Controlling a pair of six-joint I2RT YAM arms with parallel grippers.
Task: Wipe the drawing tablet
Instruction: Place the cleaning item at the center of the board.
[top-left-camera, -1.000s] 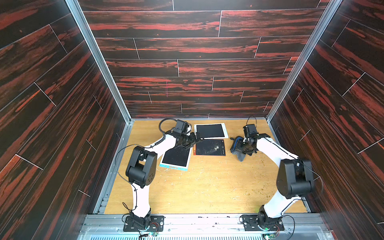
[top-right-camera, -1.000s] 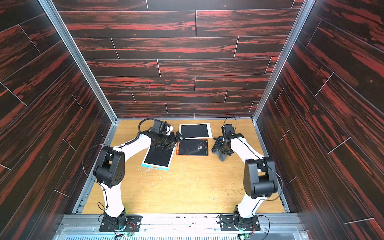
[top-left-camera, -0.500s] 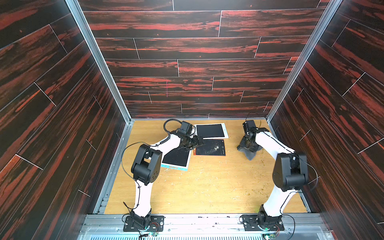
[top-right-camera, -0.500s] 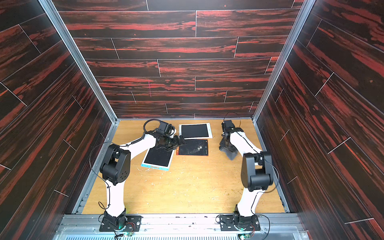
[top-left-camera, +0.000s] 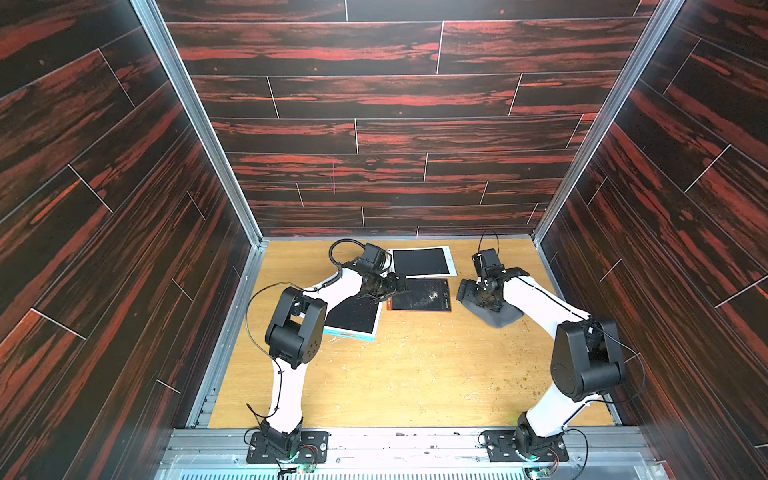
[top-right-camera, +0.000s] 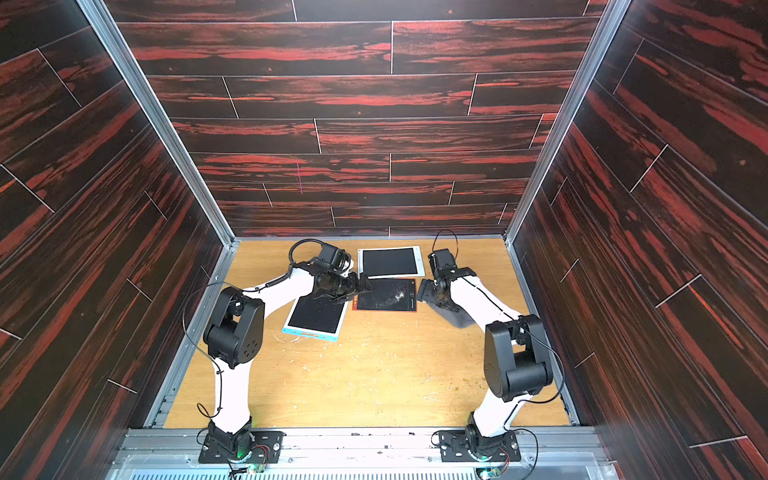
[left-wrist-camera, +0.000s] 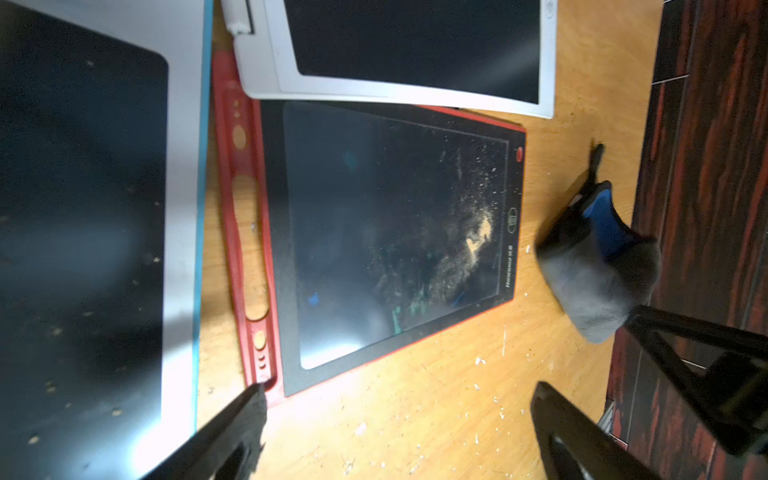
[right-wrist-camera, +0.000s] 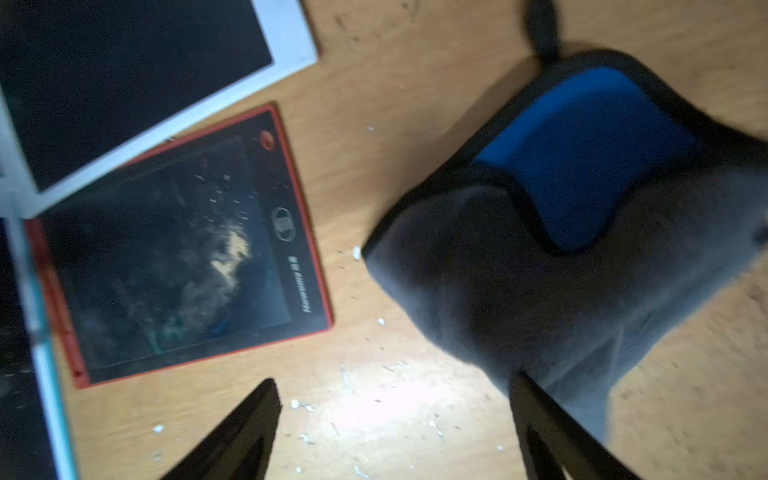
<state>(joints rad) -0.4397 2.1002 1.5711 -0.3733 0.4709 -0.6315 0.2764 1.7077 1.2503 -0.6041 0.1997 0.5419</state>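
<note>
Listing my station, view by view.

**Top views**
- The red-framed drawing tablet (top-left-camera: 419, 295) lies flat on the table (top-left-camera: 415, 374), toward the back, between my two arms. Both top views show a pale residue (top-right-camera: 399, 296) on its screen.
- A white-framed tablet (top-left-camera: 420, 262) sits at its far edge.
- A blue-edged tablet (top-left-camera: 353, 318) lies just beside it, on my left.
- The grey cloth (top-left-camera: 498, 316) is heaped on the table to my right, apart from the red frame.
- My left gripper (top-left-camera: 395, 286) is at the tablet's left edge, and my right gripper (top-left-camera: 478, 293) is over the cloth.

**Left wrist view**
- The left gripper (left-wrist-camera: 399, 428) has its fingers spread wide and carries nothing.
- One fingertip is at the red frame's corner. I cannot tell whether it touches.
- The residue (left-wrist-camera: 473, 237) gathers at the logo end of the screen, the end nearest the cloth (left-wrist-camera: 602, 282).

**Right wrist view (blurred)**
- The right gripper (right-wrist-camera: 395, 432) has its fingers apart, with bare table between them.
- The cloth (right-wrist-camera: 540, 291), which has a blue patch, lies against one finger but is not pinched.
- The tablet (right-wrist-camera: 174, 257) lies just clear of it.

**Step in hand, as I judge it**
- The wipe is unfinished, with the screen dirty and the cloth loose.
- Next, my right gripper needs to settle on a fold of the cloth, pinch it firmly and drag it across the logo end.
- My left fingers could brace the frame, since so thin a slab would likely slide.
</note>
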